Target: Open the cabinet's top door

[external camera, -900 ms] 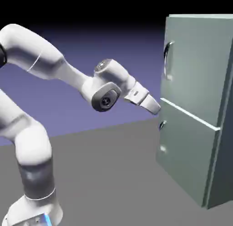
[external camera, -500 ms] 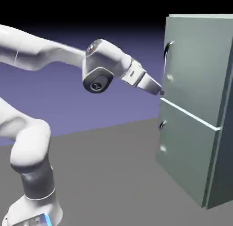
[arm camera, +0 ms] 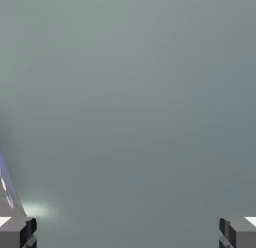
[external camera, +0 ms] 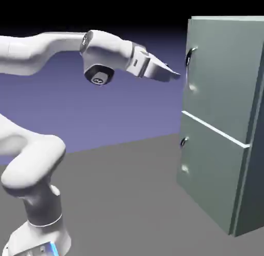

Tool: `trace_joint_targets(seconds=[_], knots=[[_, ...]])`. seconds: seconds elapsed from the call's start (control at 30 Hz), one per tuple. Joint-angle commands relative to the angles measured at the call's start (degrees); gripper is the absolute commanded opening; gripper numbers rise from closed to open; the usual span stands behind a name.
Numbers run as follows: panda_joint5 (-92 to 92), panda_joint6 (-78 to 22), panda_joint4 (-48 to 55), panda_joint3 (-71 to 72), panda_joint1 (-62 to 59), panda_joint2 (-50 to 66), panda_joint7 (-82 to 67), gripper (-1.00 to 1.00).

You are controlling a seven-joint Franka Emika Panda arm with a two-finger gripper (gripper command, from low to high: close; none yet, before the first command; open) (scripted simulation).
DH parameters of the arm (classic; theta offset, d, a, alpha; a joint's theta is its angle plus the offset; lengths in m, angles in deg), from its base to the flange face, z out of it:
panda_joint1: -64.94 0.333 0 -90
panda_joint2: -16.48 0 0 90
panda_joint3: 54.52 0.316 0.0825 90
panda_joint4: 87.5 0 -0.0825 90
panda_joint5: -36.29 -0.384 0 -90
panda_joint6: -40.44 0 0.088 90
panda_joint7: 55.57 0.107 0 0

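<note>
The tall grey-green cabinet (external camera: 227, 121) stands at the exterior view's right. Its top door (external camera: 221, 69) is flush and shut, with a curved dark bar handle (external camera: 189, 61) near its left edge. My gripper (external camera: 175, 75) points at the door just left of the handle, at the handle's lower half, a small gap away. In the hand view the door's flat grey-green panel (arm camera: 130, 102) fills the picture, and my two fingertips (arm camera: 17, 231) sit far apart at the bottom corners with nothing between them: the gripper is open.
The shorter lower door (external camera: 211, 167) carries a small handle (external camera: 183, 142) near its left edge. The grey floor (external camera: 118, 198) stretches between the arm's base and the cabinet.
The hand has risen from the seam between the two doors to the level of the top door's handle and levelled out toward the door. The door has not moved.
</note>
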Motion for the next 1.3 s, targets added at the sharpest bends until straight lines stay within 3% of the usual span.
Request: trace_joint_targets(seconds=[0.0,0.8,1.03,1.07,1.27], knots=[[-2.5,-0.4,0.5,1.2,-1.2,-0.8,-1.3,0.0],[-62.3,-9.1,11.6,29.1,-31.0,-19.6,-32.5,0.0],[-65.8,-10.2,19.5,33.1,-40.5,-18.4,-33.1,0.0],[-65.8,-10.2,19.5,33.1,-40.5,-18.4,-33.1,-1.0],[-66.5,-21.8,9.1,26.8,-33.2,-18.6,-38.8,-1.0]])
